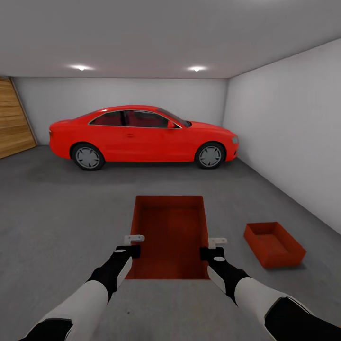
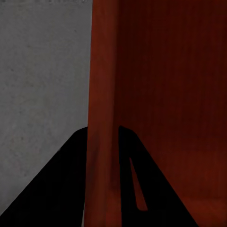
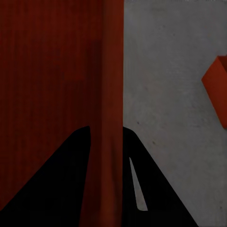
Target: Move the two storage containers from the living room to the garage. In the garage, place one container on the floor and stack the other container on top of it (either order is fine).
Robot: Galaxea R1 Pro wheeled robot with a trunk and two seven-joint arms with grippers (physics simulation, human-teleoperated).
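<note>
- The garage is big, with white walls, a wooden door and a red car.
- The floor is grey and rough.
- The held container points its short side at the car.
- The other container sits on the floor, off to the right and a bit ahead, nearer the right arm.
- The left gripper and right gripper each pinch one side wall.
</note>
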